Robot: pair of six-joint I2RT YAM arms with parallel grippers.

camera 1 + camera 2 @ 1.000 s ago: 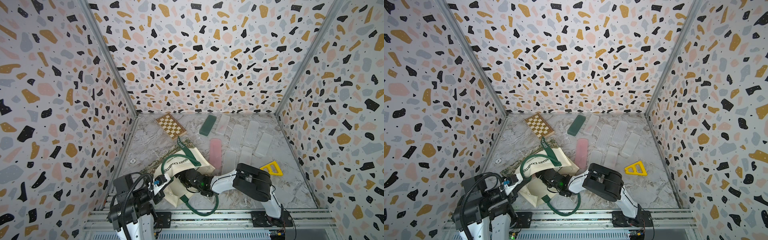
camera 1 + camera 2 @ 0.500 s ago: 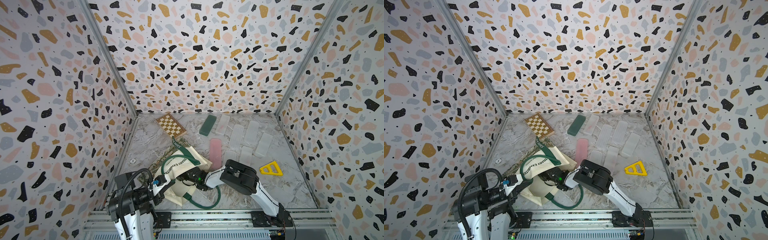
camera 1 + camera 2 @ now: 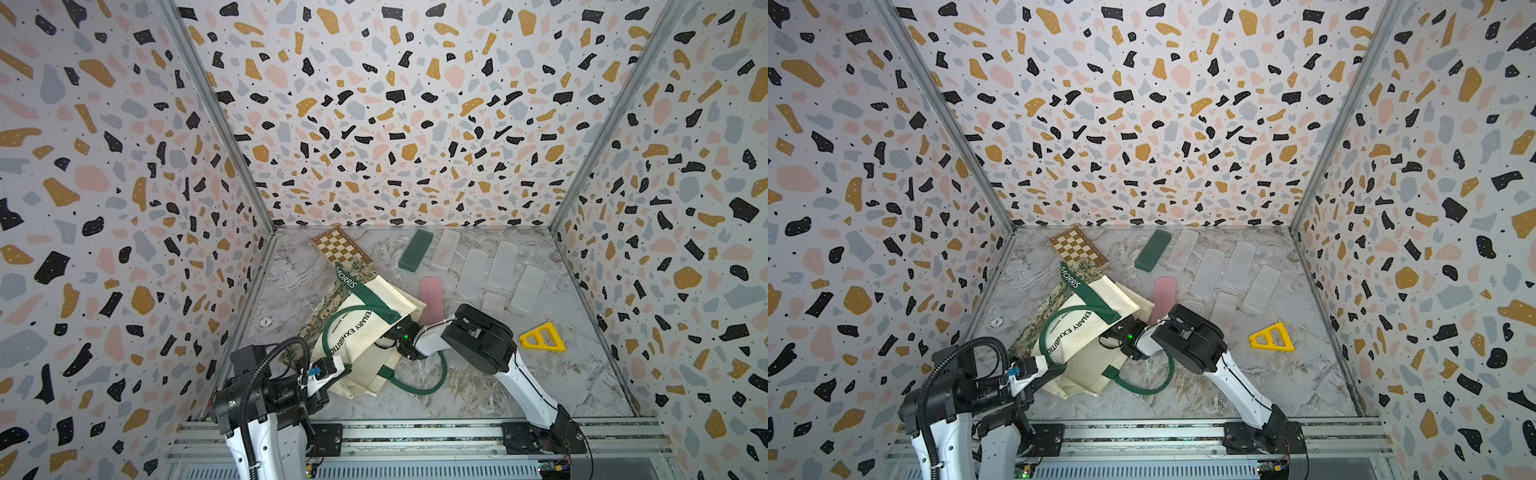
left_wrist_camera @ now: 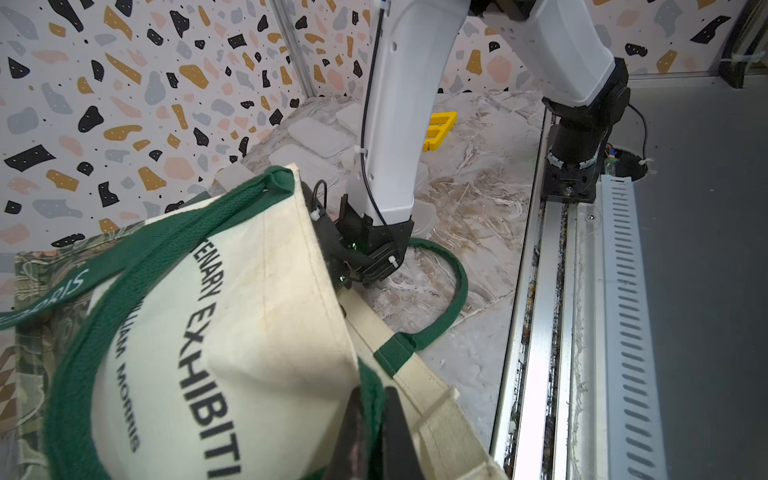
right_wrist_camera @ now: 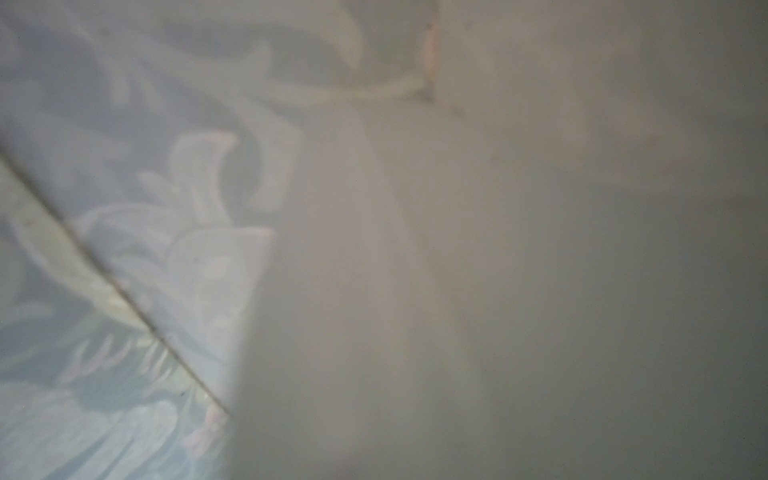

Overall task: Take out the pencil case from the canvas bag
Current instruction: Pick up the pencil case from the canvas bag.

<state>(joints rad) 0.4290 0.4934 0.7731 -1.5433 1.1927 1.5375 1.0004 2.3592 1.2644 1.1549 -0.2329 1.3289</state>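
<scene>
Marble table holds the canvas bag near 7 o'clock. Left gripper pinches its green handle. The right gripper's fingers, hidden inside, cannot be told and should avoid cloth.

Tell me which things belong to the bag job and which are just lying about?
Job: cream canvas tote bag; its dark green strap, pinched by the left gripper.
Spare: wooden chessboard; dark green oblong case; pink case; frosted clear cases; yellow plastic triangle.

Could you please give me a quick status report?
Left hand shut on canvas bag handle. Right hand inside bag, hidden. Pencil case not in sight. Other handle loops on table by right arm.
</scene>
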